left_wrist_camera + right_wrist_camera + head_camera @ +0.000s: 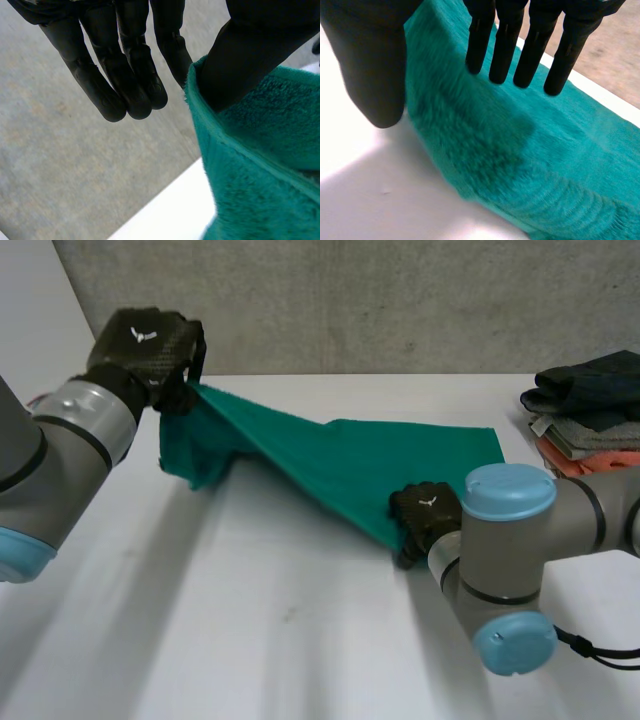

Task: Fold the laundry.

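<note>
A white table (pixel 250 640) carried a green towel (pixel 400 455), stretched at a slant across its middle, with the towel's left end raised off the surface. A stack of folded cloths (pixel 590 410), dark above, orange beneath, sat at the far right edge.

this looks like a robotics lab or test cell rather than a home. a bare grey concrete wall (pixel 400 300) runs behind a plain white worktop (pixel 300 640). two industrial-style robot arms with grey joints and light-blue caps, the left arm (pixel 60 445) and the right arm (pixel 520 550), reach over the worktop from the near side. the only household things are cloth: a green towel (pixel 350 460) stretched across the worktop, and a small stack of folded cloths (pixel 590 400) at its far right edge.
</note>
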